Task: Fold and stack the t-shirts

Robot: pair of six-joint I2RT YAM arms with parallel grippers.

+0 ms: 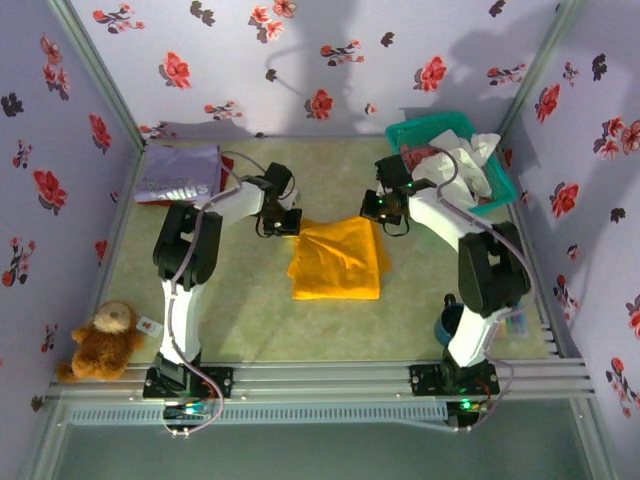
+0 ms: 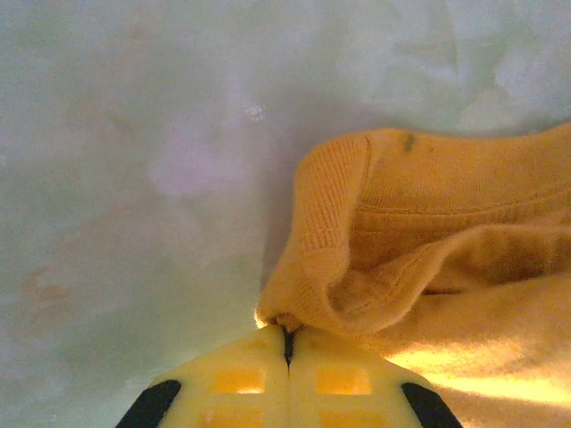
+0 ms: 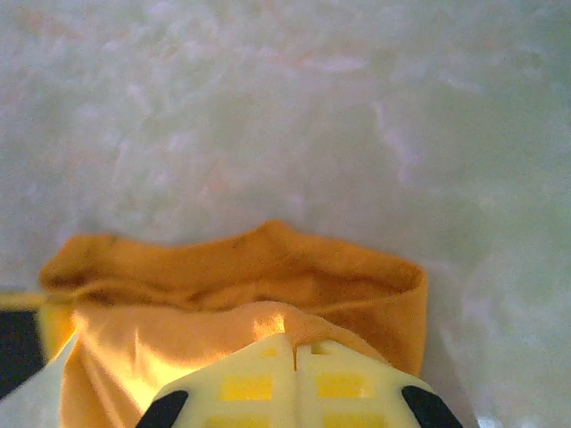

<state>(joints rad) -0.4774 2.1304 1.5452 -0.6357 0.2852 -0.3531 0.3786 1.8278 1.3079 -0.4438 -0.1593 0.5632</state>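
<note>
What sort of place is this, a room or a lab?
Probably a staged robot test booth, not a home: flowered panel walls, two arms bolted to a metal rail, an orange t-shirt between them.

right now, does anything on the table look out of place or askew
A brown teddy bear sits at the near left corner, a toy among laundry. At the far right, white shirts spill over the rim of the green basket. Nothing looks damaged.
</note>
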